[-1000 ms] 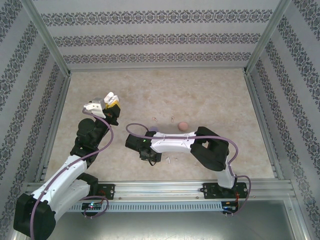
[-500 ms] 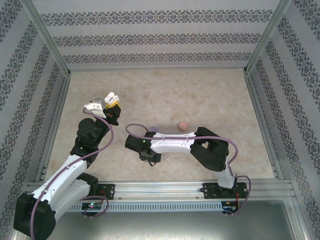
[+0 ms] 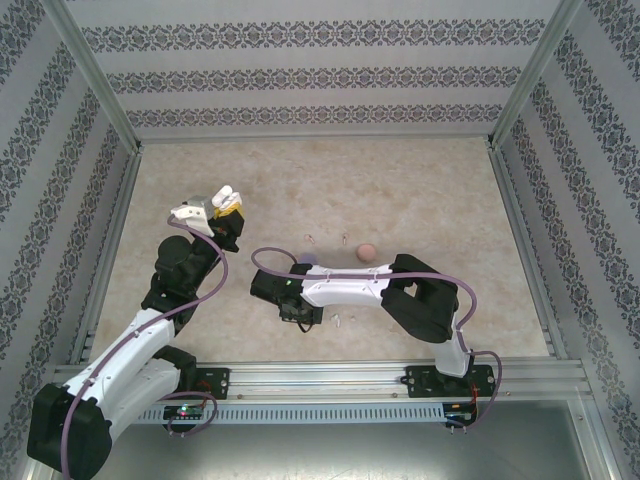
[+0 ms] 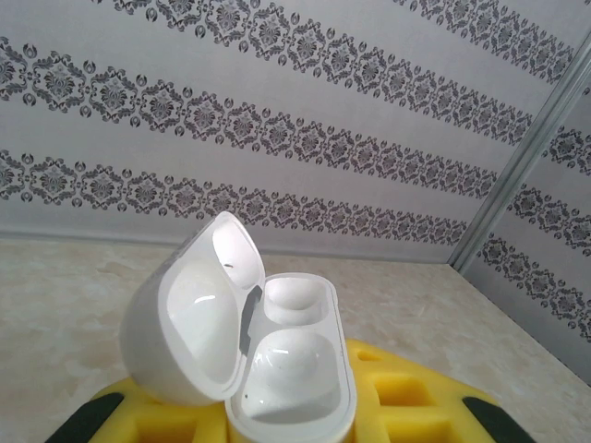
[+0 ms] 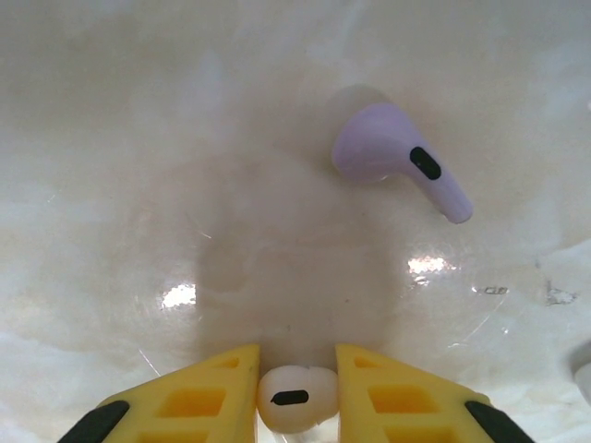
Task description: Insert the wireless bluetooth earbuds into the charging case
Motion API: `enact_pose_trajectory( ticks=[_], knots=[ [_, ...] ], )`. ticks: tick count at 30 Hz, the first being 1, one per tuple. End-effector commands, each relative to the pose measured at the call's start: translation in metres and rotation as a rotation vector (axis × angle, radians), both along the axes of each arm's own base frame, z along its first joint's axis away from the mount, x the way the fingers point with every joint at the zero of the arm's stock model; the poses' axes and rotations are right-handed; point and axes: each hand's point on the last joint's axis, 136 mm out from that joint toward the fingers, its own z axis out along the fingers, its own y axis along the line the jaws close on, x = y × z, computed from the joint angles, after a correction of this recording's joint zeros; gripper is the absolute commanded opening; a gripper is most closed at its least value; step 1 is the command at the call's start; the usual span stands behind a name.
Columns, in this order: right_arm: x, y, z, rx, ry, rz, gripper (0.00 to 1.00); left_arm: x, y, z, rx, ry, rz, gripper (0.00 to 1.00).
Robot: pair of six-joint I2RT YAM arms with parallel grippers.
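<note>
The white earbud (image 5: 294, 406) could be squirted out
Seemingly pinched just by its tip in the right gripper (image 5: 297, 392), near the purple earbud (image 5: 397, 157); the open charging case (image 4: 277, 369) is clamped in the left gripper (image 4: 286, 411).

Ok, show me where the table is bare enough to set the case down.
Bare: the far table up to the back wall, and right of the pink case to the rail. Crowded: mid-table around the purple earbud and white earbud.
</note>
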Motion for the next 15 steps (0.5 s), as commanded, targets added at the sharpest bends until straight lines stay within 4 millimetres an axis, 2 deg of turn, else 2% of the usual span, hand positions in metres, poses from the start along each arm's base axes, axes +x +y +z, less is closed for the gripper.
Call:
enact_pose_trajectory(
  ticks=[1, 7, 10, 15],
  knots=[
    [0.000, 0.009, -0.010, 0.047, -0.008, 0.008, 0.24, 0.000, -0.005, 0.018, -0.029, -0.024, -0.024, 0.00],
    [0.016, 0.005, 0.023, 0.092, -0.117, 0.037, 0.22, 0.001, -0.007, 0.016, -0.003, -0.029, -0.033, 0.00],
    [0.026, 0.000, 0.043, 0.118, -0.166, 0.053, 0.22, 0.000, -0.015, 0.017, 0.035, -0.056, -0.073, 0.00],
    [0.050, -0.014, 0.075, 0.171, -0.243, 0.062, 0.22, 0.007, -0.024, 0.007, 0.064, -0.026, -0.108, 0.00]
  ],
)
